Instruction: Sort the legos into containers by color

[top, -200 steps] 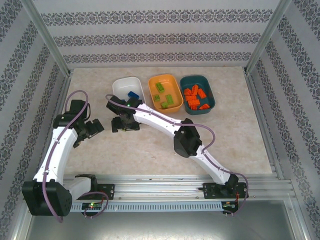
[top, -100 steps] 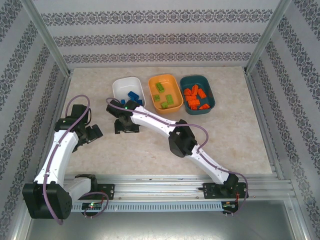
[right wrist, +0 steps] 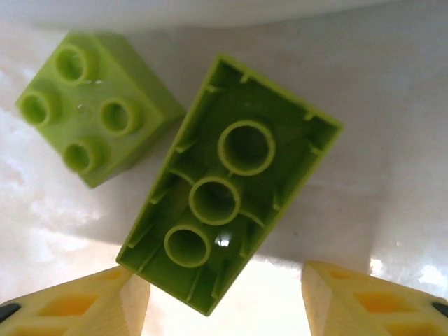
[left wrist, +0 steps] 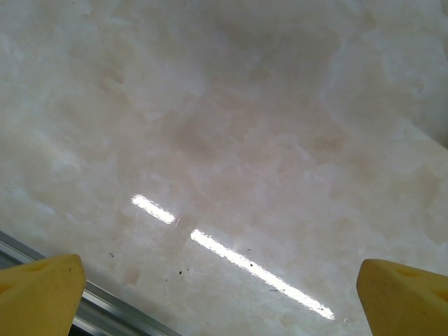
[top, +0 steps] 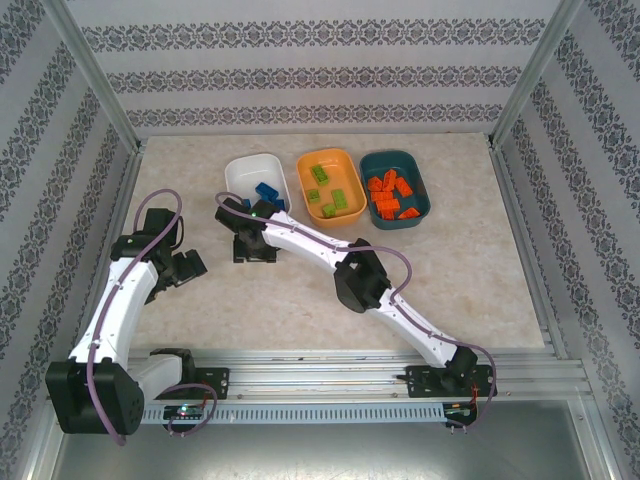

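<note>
Straddling an upturned lime-green plastic brick [right wrist: 231,182], the right claw [right wrist: 224,280] stands part-open, gripping nothing. The brick's long axis slants across the gap.

Right of the white plastic dish [top: 240,170] sat the orange plastic dish [top: 342,164], then the dark teal plastic dish [top: 396,159]; before the white dish lay two lime-green plastic bricks [right wrist: 231,182].

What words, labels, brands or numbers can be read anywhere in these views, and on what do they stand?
No text can be read.
Square green brick and upturned long green brick: no legible mark on studs or underside.
White dish, orange dish, teal dish: plain.
Striped wallpaper: ornament, no letters.
</note>
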Robot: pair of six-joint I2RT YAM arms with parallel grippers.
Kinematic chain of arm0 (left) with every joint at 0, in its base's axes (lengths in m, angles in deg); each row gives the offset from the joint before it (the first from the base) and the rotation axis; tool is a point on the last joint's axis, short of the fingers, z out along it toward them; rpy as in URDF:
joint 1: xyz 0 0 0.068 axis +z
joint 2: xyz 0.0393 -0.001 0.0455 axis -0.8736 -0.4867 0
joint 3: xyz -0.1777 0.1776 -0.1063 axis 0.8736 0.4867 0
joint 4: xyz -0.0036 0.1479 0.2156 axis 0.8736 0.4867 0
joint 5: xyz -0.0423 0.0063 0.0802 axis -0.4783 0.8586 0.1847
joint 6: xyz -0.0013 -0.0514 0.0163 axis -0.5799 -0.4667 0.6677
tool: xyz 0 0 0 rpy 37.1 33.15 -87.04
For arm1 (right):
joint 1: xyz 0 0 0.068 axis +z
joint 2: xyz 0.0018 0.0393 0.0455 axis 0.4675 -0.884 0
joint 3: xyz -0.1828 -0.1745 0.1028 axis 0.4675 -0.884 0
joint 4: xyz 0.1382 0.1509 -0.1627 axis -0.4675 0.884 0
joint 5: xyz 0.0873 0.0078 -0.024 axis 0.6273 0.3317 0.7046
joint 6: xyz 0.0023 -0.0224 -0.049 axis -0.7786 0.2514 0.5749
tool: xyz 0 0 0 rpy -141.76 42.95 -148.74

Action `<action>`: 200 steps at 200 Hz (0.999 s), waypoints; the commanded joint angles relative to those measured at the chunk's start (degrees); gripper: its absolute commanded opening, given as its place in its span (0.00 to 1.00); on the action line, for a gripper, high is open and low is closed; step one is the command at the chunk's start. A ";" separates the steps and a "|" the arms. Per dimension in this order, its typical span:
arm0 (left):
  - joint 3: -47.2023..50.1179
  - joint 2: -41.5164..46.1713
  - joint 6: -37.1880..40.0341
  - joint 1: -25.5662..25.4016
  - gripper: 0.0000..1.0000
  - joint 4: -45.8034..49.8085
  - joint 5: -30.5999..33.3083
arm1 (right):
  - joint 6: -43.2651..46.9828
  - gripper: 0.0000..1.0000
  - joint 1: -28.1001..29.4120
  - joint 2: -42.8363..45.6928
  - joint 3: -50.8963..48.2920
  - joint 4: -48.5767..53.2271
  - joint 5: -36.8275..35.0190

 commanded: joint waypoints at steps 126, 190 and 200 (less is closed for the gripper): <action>0.60 0.41 1.83 0.62 1.00 -1.13 -2.26 | 1.17 0.26 -0.14 15.41 -21.70 -6.79 -3.81; 0.82 -0.16 2.60 0.53 1.00 -1.92 -4.44 | -4.57 0.45 -3.07 23.95 -37.82 -25.46 4.31; 0.81 -0.14 2.64 0.53 1.00 -1.96 -4.38 | -4.32 0.47 -3.04 22.88 -35.52 -25.01 4.58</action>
